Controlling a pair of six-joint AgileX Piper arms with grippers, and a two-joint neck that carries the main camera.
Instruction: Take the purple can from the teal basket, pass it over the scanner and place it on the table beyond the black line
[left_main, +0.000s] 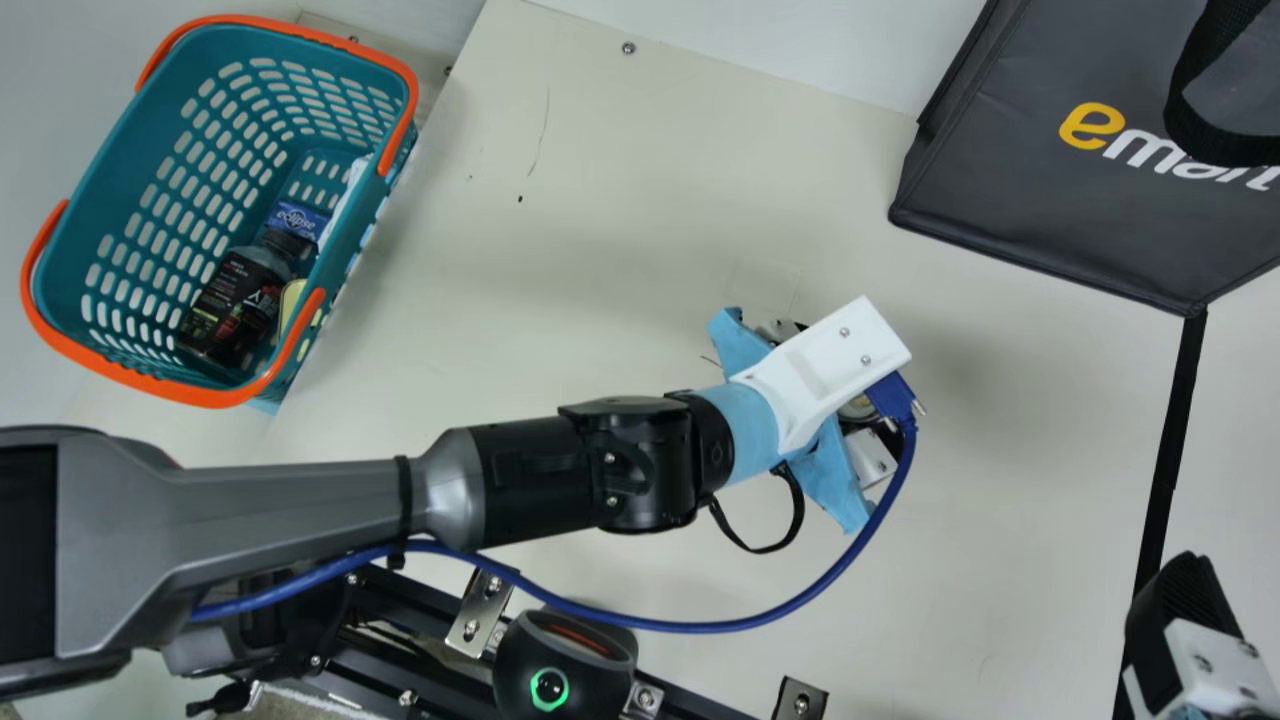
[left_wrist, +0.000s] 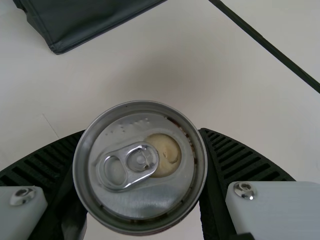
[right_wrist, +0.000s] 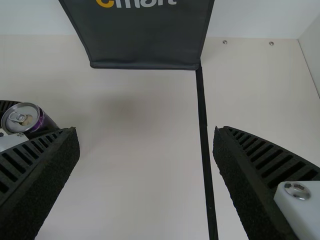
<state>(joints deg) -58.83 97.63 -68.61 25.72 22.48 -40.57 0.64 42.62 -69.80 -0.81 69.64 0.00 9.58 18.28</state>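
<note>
In the main view my left gripper (left_main: 835, 375) is over the middle of the table, largely covering the purple can, whose metal lid (left_main: 858, 408) peeks out. The left wrist view has the can's lid (left_wrist: 140, 167) with its pull tab between the ribbed fingers of my left gripper (left_wrist: 142, 155), shut on it. Some purple side shows on the can (right_wrist: 41, 121) in the right wrist view. My right gripper (left_main: 1190, 625) is at the main view's lower right, by the black line (left_main: 1165, 470); its fingers stand apart, nothing between them, in the right wrist view (right_wrist: 146, 137).
The teal basket (left_main: 165, 160) at upper left holds a dark bottle (left_main: 235, 305) and a blue pack (left_main: 297, 220). A black scanner (left_main: 565, 660) with a green ring sits at the near edge. A dark bag (left_main: 1010, 150) stands at the back right, its corner at the line's far end.
</note>
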